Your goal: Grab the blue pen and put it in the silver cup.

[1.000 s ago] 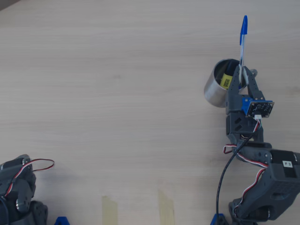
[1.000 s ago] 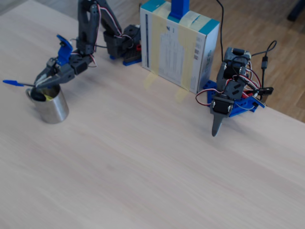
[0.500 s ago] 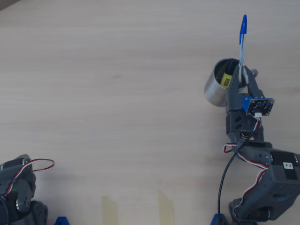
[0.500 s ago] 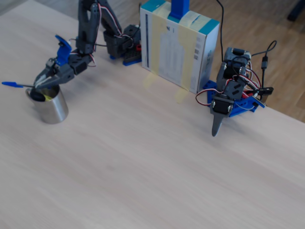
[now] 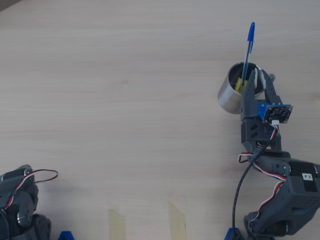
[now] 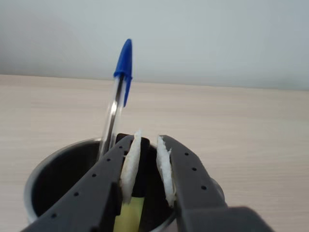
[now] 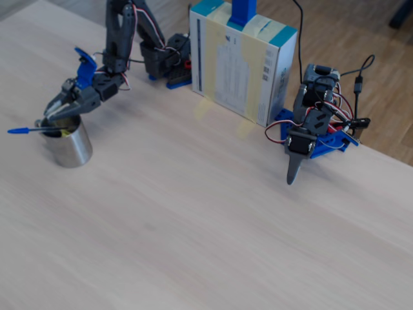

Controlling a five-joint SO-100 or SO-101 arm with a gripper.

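Blue pen is seen standing tilted inside the silver cup, its lower end down in the cup and its blue cap sticking out past the rim; in the wrist view the pen leans against the cup's far left rim, clear barrel below, cap on top. The gripper is held over the cup's mouth, its jaws slightly parted and nothing pinched between them; in the wrist view the gripper shows a narrow gap between white padded fingertips, with the pen apart from them to the left.

Little writing can be read. A small white tag marked "F 3" is carried on the arm's dark body in the overhead view. A printed label is borne by the cardboard box in the fixed view, but its text is too small to read.

A yellow-and-black highlighter is lodged inside the cup, also seen below the fingers in the wrist view. A second arm is parked beside the box, its gripper pointing down at the table. Two strips of tan tape are stuck near the overhead view's lower edge.

The cup is shiny cylindrical metal, the table pale wood-grain laminate, and the arm dark grey plastic with blue parts and red-white wiring.
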